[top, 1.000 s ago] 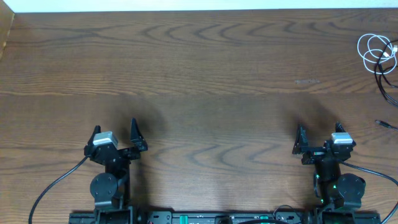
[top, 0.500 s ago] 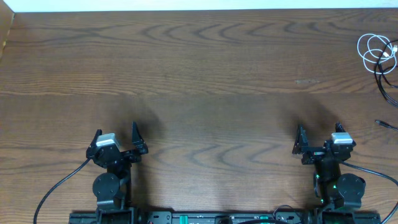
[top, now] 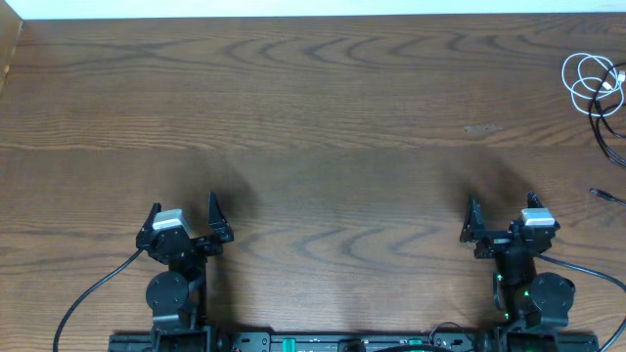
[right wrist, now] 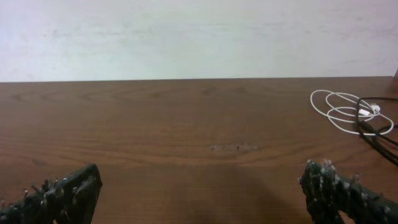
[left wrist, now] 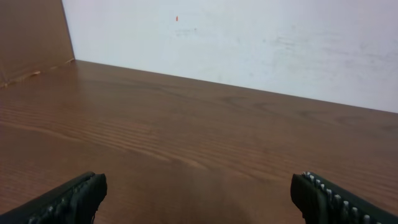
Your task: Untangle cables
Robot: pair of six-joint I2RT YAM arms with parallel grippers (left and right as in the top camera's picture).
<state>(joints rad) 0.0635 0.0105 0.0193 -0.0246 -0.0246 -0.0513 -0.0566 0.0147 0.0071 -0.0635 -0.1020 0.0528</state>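
The cables lie tangled at the table's far right edge. The white cable [top: 590,76] makes a few loops, and the black cable [top: 608,127] crosses it and runs down along the edge. The right wrist view shows the same white cable [right wrist: 345,111] and black cable [right wrist: 376,134] at its right side. My left gripper [top: 182,205] stands open near the front left, far from them, with bare wood between its jaws [left wrist: 199,190]. My right gripper [top: 502,202] stands open near the front right, well short of the cables and holding nothing [right wrist: 200,186].
A small black plug end [top: 606,197] lies near the right edge, right of my right gripper. A brown panel [top: 10,44] stands at the table's left end. A white wall [left wrist: 249,43] backs the table. Thin black wires [top: 93,288] trail from the grippers.
My left gripper has lowered slightly. The right arm and the cables have not moved.
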